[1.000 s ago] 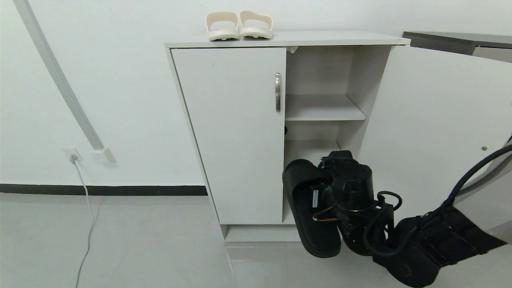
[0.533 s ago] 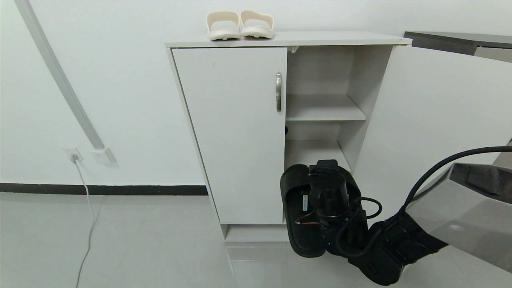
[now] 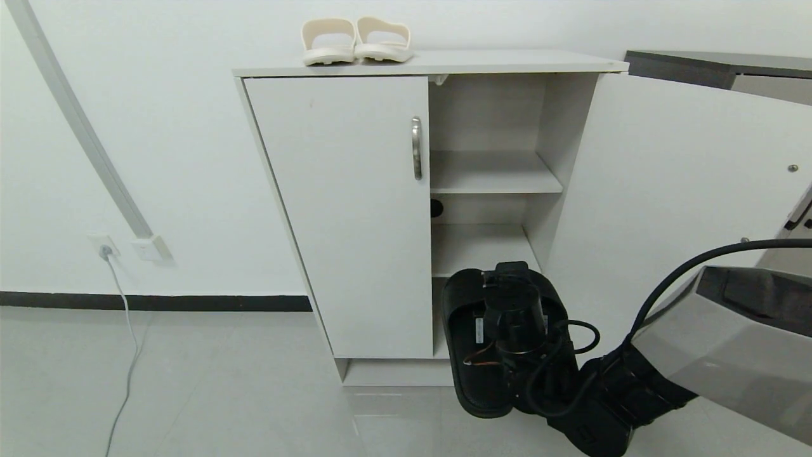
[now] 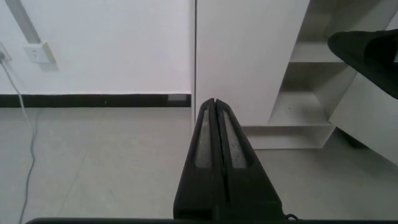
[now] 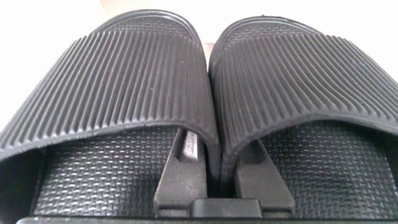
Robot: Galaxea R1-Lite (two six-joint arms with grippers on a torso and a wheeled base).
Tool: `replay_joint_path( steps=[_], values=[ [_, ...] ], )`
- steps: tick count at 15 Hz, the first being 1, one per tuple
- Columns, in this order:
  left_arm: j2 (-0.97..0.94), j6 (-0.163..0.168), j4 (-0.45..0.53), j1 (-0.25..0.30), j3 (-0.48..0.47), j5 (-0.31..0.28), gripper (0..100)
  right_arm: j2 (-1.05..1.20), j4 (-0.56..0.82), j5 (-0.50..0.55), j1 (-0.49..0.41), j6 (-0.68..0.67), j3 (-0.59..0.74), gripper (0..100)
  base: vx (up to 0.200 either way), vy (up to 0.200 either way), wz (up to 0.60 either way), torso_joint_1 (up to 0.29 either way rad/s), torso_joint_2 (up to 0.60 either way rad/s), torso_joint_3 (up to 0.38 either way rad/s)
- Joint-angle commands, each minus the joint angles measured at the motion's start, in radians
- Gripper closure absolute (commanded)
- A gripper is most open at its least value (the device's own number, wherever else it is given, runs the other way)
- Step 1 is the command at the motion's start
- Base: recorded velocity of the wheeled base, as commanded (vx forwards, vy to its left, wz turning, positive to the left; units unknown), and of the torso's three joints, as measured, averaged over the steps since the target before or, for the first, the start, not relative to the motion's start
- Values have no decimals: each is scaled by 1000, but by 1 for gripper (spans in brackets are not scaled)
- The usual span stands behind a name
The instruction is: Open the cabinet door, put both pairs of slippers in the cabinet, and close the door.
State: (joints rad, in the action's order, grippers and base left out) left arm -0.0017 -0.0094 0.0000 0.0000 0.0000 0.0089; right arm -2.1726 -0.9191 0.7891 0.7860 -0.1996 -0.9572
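Swinging in over the last second, the right arm has brought the black slippers from a tilted, edge-on hang to a flatter, side-by-side pose with their toes at the mouth of the cabinet's open half. The shift of the whole cabinet across the head view is the camera moving, not the furniture. By my reading, this pair is lined up for sliding in, most likely onto the floor board below the lower shelf.

The right gripper has one finger under each strap and pinches the two inner strap edges together, so both slippers hang from one grasp. The left gripper is held low, well apart from the cabinet, fingers pressed together on nothing.

Counted:
- Two pairs of slippers: the black pair in hand and the cream pair on the cabinet top (untouched).
- Two doors: the left door closed and the right door swung wide.
- Two shelf boards in the open half.
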Motion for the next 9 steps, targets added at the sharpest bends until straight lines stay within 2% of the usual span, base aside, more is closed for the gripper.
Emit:
replay_joint_path(
  steps=[1,9],
  values=[
    [2,0,0,0,0,0,100,-6,-1,1,-2,0,0,100,0,0,0,0,0,0],
    [2,-3,0,0,0,3,100,-12,-7,1,-5,-1,5,100,0,0,0,0,0,0]
  ],
)
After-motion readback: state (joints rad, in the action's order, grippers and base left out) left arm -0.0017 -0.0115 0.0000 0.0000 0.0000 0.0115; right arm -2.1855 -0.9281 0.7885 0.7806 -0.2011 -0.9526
